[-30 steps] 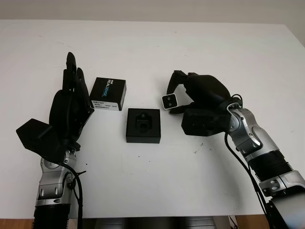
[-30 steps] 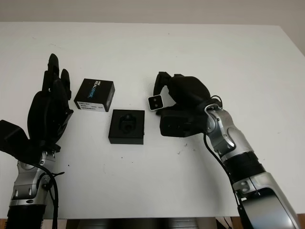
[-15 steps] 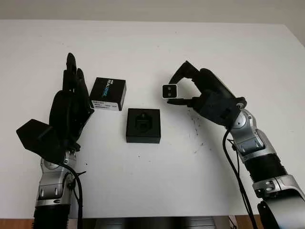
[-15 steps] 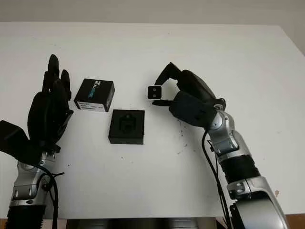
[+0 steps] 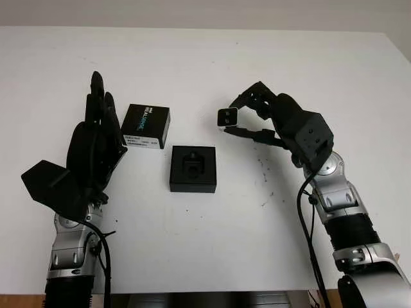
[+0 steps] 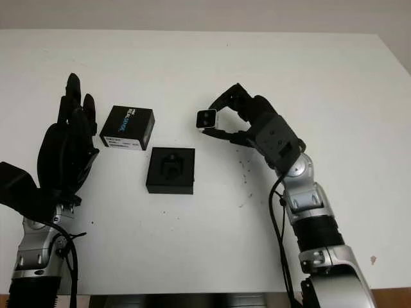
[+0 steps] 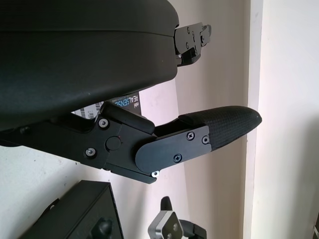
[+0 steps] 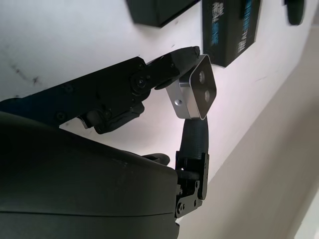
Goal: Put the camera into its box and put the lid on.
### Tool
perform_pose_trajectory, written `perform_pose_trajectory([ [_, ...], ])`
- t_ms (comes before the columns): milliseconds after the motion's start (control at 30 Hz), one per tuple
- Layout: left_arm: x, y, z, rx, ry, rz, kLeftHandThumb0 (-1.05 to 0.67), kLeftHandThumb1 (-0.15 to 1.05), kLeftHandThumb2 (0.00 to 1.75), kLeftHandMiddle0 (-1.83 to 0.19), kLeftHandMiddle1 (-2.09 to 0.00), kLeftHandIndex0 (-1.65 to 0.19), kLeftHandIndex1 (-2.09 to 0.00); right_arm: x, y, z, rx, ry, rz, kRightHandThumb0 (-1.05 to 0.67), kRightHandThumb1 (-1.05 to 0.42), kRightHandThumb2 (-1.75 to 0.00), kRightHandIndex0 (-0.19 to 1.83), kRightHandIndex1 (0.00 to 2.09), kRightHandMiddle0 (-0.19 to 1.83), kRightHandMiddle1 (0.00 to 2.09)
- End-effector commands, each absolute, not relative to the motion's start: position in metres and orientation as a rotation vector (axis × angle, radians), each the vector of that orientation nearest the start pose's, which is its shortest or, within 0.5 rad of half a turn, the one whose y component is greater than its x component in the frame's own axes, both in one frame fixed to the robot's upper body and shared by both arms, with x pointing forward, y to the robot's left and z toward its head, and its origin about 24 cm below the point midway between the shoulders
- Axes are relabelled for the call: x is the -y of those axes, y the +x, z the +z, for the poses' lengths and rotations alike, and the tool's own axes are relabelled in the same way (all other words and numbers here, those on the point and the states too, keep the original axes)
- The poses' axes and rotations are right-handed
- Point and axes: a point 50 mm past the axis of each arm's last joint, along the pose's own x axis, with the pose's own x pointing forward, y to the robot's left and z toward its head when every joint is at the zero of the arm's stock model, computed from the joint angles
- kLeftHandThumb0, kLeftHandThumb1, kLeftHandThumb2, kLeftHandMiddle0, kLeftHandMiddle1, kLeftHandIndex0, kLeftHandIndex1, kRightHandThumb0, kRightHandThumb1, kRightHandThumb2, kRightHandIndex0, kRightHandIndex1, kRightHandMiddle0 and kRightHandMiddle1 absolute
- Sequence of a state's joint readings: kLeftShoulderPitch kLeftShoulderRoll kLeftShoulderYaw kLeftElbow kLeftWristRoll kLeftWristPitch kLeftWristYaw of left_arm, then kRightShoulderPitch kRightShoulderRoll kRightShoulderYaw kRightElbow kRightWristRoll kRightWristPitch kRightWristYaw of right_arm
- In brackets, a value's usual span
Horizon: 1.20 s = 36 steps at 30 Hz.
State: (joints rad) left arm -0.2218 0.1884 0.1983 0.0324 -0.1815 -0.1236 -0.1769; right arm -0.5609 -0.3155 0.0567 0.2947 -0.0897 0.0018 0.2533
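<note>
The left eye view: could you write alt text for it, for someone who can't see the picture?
The robot's right hand holds a small silver camera in its fingers above a white table, up and to the right of an open black box. The box's lid lies to the left, beside the open, raised left hand.

On the counter, the open box sits at centre, with its lid just behind it and to the left, apart from it. The left hand stands open left of the lid. The right hand holds the camera in its fingers above the counter, behind and right of the box.
</note>
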Motion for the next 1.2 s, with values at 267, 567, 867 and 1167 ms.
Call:
perform_pose_trajectory([
  [267, -0.207, 0.286, 0.117, 0.35, 0.026, -0.038, -0.76, 1.05, 0.73, 0.19, 0.0, 0.19, 0.0, 0.137, 0.322, 0.141, 0.247, -0.391, 0.402, -0.46, -1.02, -0.06, 0.22, 0.07, 0.2, 1.89],
  [567, -0.206, 0.286, 0.116, 0.346, 0.028, -0.037, -0.77, 1.05, 0.73, 0.19, 0.0, 0.19, 0.0, 0.124, 0.311, 0.129, 0.219, -0.335, 0.46, -0.5, -1.03, -0.06, 0.21, 0.06, 0.21, 1.9],
  [867, -0.207, 0.285, 0.116, 0.345, 0.02, -0.032, -0.77, 1.05, 0.72, 0.19, 0.0, 0.19, 0.0, 0.114, 0.31, 0.113, 0.161, -0.257, 0.483, -0.49, -1.03, -0.06, 0.19, 0.05, 0.19, 2.0],
  [1167, -0.209, 0.285, 0.115, 0.34, 0.021, -0.037, -0.76, 1.05, 0.73, 0.19, 0.0, 0.19, 0.0, 0.11, 0.312, 0.1, 0.131, -0.215, 0.489, -0.47, -1.04, -0.06, 0.17, 0.04, 0.16, 2.05],
])
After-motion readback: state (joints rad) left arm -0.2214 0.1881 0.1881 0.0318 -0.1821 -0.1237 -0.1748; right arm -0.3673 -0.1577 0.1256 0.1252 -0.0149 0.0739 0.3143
